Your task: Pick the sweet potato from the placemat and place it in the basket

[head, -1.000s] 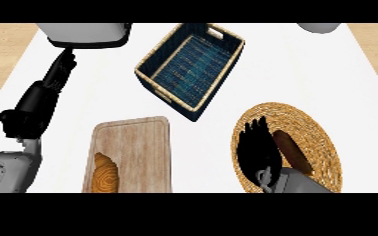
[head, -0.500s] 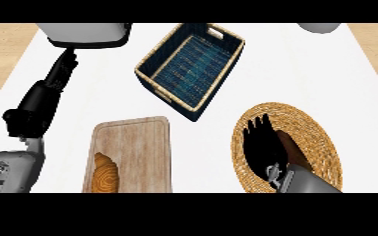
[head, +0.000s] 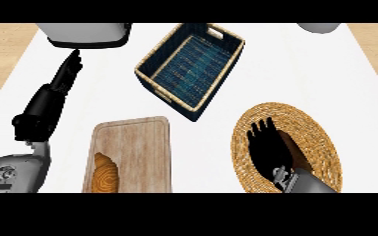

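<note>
The brown sweet potato (head: 297, 152) lies on the round woven placemat (head: 325, 130) at the lower right, mostly hidden by my right hand (head: 264, 147). That hand lies over the placemat beside the sweet potato and on top of it, open, its straight fingers pointing away from me. The basket (head: 158, 90), dark blue inside with a tan rim, sits tilted at the upper middle, holding nothing. My left hand (head: 43, 111) rests open at the left edge, fingers up.
A wooden cutting board (head: 136, 150) with a piece of bread (head: 103, 164) on it lies at the lower left. A grey appliance (head: 85, 34) stands at the top left and a white bowl (head: 319, 27) at the top right edge.
My right hand and forearm have shifted only slightly over the placemat. The left hand has hardly moved.
</note>
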